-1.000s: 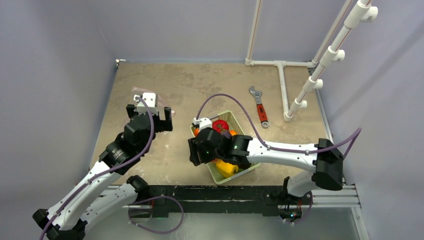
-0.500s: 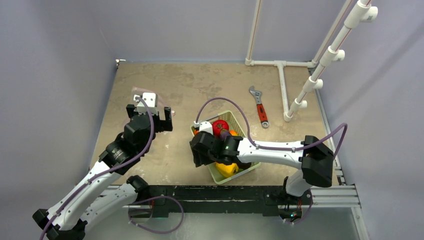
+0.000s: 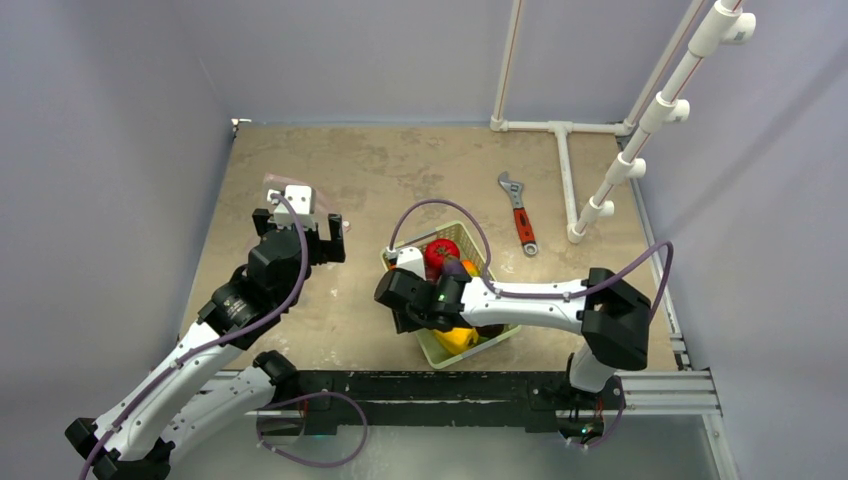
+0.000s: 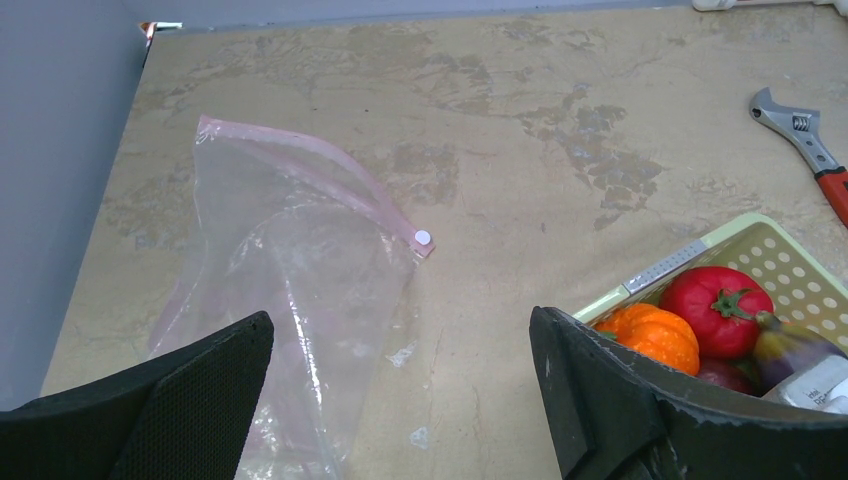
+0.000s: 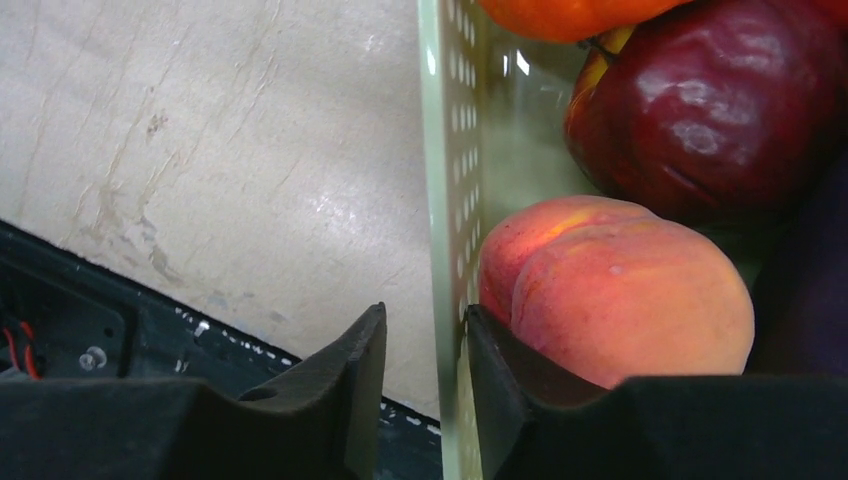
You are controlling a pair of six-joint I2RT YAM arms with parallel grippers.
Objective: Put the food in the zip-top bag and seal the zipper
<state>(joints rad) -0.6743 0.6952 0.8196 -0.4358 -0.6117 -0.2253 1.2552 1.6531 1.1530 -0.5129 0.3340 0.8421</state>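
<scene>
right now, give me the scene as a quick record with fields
bag: clear, empty, lying on the table
food: tomato, orange, peach, apple, all in the green basket
left hand: open, above the bag
right hand: astride the basket wall beside the peach, grip unclear
other: wrench beyond the basket

The right arm [image 3: 540,298] is folded further in, its elbow carried leftward and away from the desk's [image 3: 350,180] right edge (the purple cable [image 3: 436,201] looping over the basket is drawn lower and tighter with it). The right gripper [image 5: 425,322] is lowered over the near-left wall of the green basket [image 5: 447,150]. Its jaws are drawn closer together than a second ago, one finger outside that wall and the other inside, just beside the peach [image 5: 620,290].
</scene>
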